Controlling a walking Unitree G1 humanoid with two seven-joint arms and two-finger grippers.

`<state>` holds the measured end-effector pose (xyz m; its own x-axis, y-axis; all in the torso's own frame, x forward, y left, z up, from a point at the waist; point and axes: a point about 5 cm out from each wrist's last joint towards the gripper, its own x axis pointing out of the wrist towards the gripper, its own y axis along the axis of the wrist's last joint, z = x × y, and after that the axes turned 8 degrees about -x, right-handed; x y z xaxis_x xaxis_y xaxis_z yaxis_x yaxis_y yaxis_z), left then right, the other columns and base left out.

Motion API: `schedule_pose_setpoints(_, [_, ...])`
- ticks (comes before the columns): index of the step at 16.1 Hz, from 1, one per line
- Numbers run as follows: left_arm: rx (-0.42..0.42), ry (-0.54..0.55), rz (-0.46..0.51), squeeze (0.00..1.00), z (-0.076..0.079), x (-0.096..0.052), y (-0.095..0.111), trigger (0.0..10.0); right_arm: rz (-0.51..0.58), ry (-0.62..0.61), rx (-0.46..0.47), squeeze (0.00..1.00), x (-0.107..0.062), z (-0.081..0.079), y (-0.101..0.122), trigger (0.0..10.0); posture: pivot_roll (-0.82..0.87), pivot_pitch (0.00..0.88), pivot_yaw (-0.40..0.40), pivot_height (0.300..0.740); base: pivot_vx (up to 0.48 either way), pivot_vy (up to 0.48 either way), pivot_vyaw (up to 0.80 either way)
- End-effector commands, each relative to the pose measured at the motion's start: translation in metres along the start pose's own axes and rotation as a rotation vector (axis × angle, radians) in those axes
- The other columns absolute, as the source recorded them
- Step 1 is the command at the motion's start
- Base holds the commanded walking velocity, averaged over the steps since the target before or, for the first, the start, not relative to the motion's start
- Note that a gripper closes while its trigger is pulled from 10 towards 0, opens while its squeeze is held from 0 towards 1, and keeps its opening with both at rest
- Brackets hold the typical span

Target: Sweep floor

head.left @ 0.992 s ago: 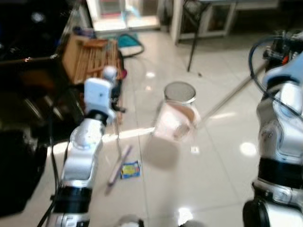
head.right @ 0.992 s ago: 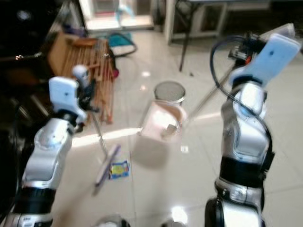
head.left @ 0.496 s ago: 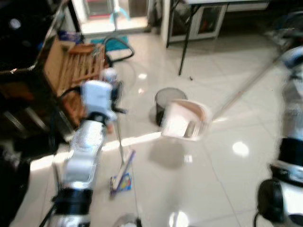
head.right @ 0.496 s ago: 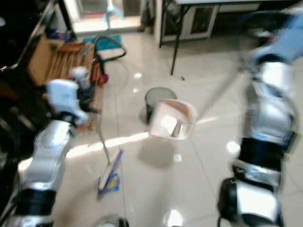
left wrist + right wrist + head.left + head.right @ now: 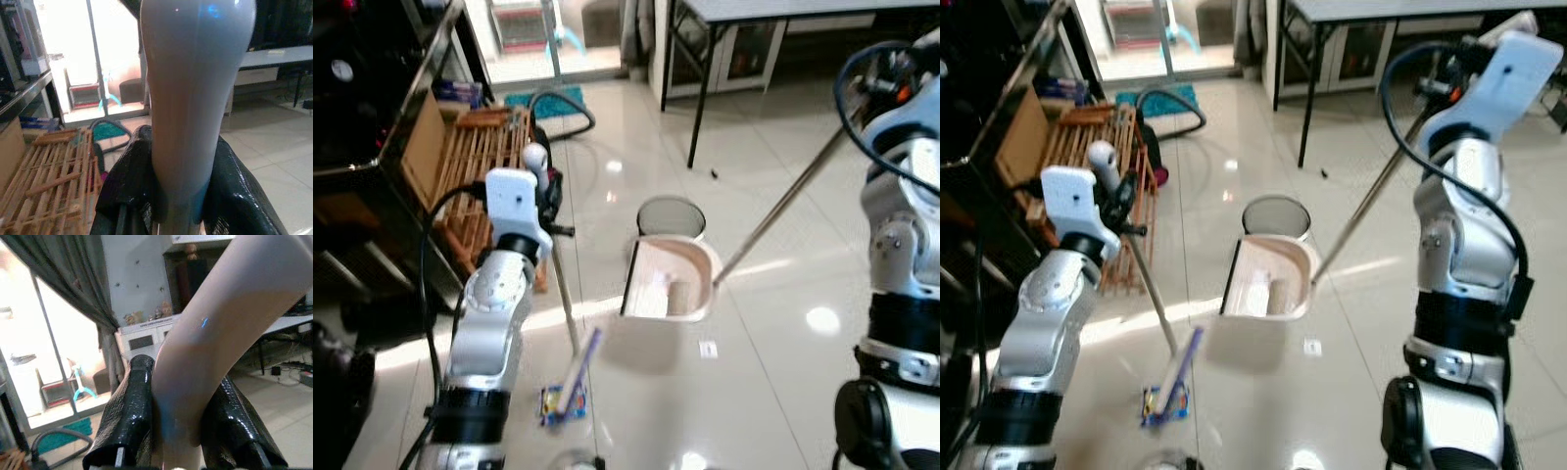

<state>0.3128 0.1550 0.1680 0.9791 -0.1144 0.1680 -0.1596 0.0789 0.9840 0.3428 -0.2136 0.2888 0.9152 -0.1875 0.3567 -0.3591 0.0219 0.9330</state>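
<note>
My left gripper (image 5: 546,199) is shut on the white top of the broom handle (image 5: 563,299); in the left wrist view its black fingers (image 5: 129,183) clamp that handle (image 5: 188,98). The purple broom head (image 5: 580,370) rests on the floor, touching a blue-and-yellow wrapper (image 5: 551,403). My right gripper (image 5: 1449,83) is raised high and shut on the long dustpan handle (image 5: 783,208); the pinkish handle (image 5: 195,367) sits between its fingers (image 5: 132,416). The pale pink dustpan (image 5: 671,281) hangs tilted just in front of a small grey bin (image 5: 670,213), with some debris inside.
A wooden slatted rack (image 5: 480,166) and a dark shelf unit (image 5: 372,147) stand close on the left. A vacuum hose (image 5: 563,103) lies by the glass door at the back. Black table legs (image 5: 700,93) stand behind the bin. Glossy tile floor spreads to the right.
The camera shifted and the blur cleared. The dustpan tipped more upright near the bin. The broom head slid right, onto the wrapper.
</note>
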Motion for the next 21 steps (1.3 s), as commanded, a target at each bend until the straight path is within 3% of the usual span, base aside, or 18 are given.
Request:
schedule_pose_setpoints(1, [0.025, -0.007, 0.033, 0.00, 0.001, 0.002, 0.008, 10.0, 0.081, 0.001, 0.028, 0.00, 0.002, 0.001, 0.020, 10.0, 0.01, 0.039, 0.056, 0.740, 0.454, 0.000, 0.00])
schedule_pose_setpoints(11, [0.039, -0.030, 0.037, 0.00, 0.006, 0.006, 0.008, 10.0, 0.100, -0.052, 0.025, 0.00, 0.001, 0.007, 0.021, 10.0, 0.00, 0.018, 0.066, 0.740, 0.452, 0.000, 0.00])
schedule_pose_setpoints(14, [0.028, -0.034, 0.042, 0.00, 0.006, 0.007, 0.008, 10.0, 0.097, -0.057, 0.030, 0.00, 0.001, 0.010, 0.021, 10.0, 0.00, 0.013, 0.066, 0.740, 0.453, 0.000, -0.80])
schedule_pose_setpoints(21, [0.012, 0.020, 0.043, 0.00, -0.001, 0.005, 0.006, 10.0, 0.090, 0.013, 0.011, 0.00, 0.008, -0.002, 0.020, 10.0, 0.01, 0.013, 0.019, 0.740, 0.451, 0.000, 0.00])
